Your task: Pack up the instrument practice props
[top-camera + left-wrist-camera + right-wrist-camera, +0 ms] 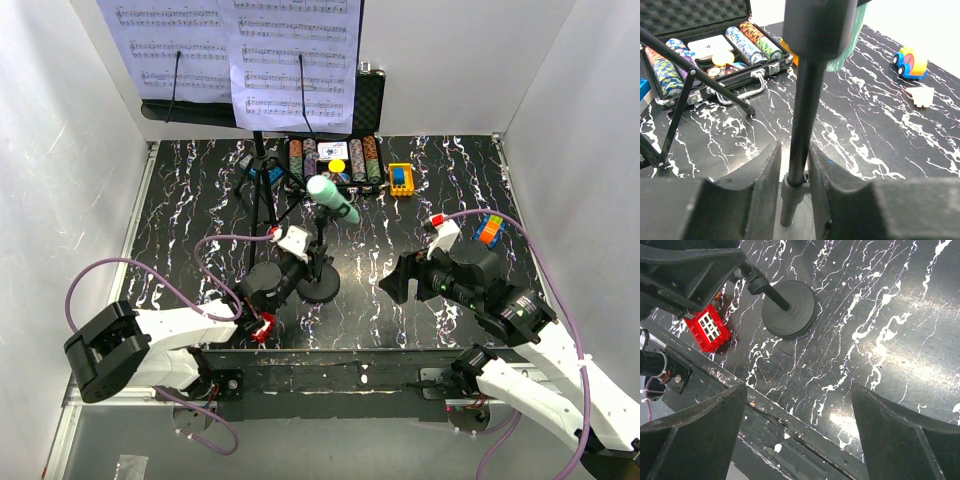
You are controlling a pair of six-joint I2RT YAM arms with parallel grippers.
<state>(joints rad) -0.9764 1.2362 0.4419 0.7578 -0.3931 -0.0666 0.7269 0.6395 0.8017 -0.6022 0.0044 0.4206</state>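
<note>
The mint-green microphone (333, 200) rests in the clip of the small black mic stand, whose round base (318, 286) stands on the table. My left gripper (298, 270) is partly open around the mic stand's pole (802, 125), well above the base; a green edge of the microphone (849, 42) shows behind the clip. My right gripper (393, 283) is open and empty, to the right of the base (789, 308), over the table's near edge. The tall black music stand (258, 180) stands at the back left with white sheet-music pages (240, 50) on its desk.
The open poker-chip case (335, 160) lies at the back, also in the left wrist view (705, 55), with tripod legs (700, 75) in front of it. A yellow toy (400, 178), an orange-and-blue toy car (488, 228) and a red toy (707, 328) lie around. White walls enclose the table.
</note>
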